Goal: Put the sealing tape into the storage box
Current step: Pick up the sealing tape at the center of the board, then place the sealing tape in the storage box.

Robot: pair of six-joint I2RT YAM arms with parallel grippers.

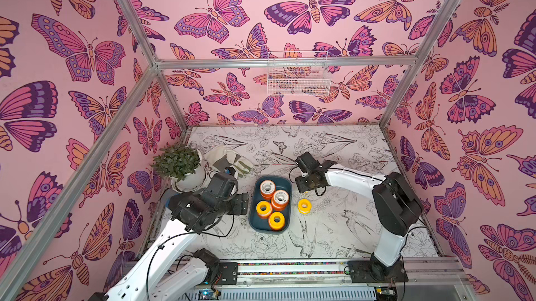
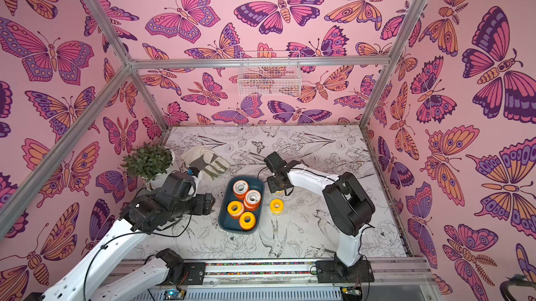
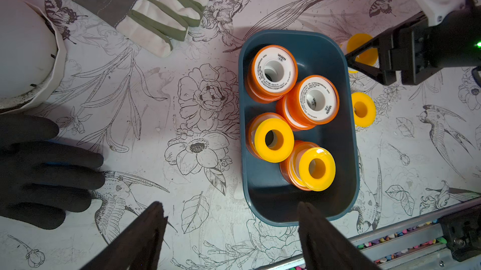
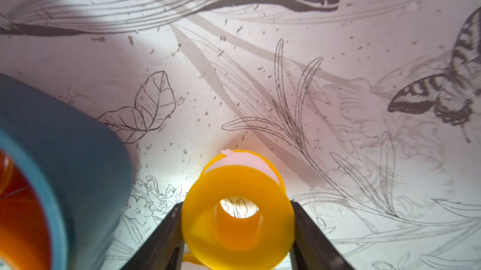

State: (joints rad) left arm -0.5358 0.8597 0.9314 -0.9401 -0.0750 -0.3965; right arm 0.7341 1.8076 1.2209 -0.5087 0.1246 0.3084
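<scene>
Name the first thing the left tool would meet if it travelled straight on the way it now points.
Most likely the storage box: in the left wrist view the open left tool faces its near corner. Depth is unclear, so the table beside it could come first.

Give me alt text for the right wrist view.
The jaws of the right gripper pinch a small yellow tape spool, its hole facing the camera. Beside it is a corner of the teal storage box, on a table printed with leaves and a butterfly.
</scene>
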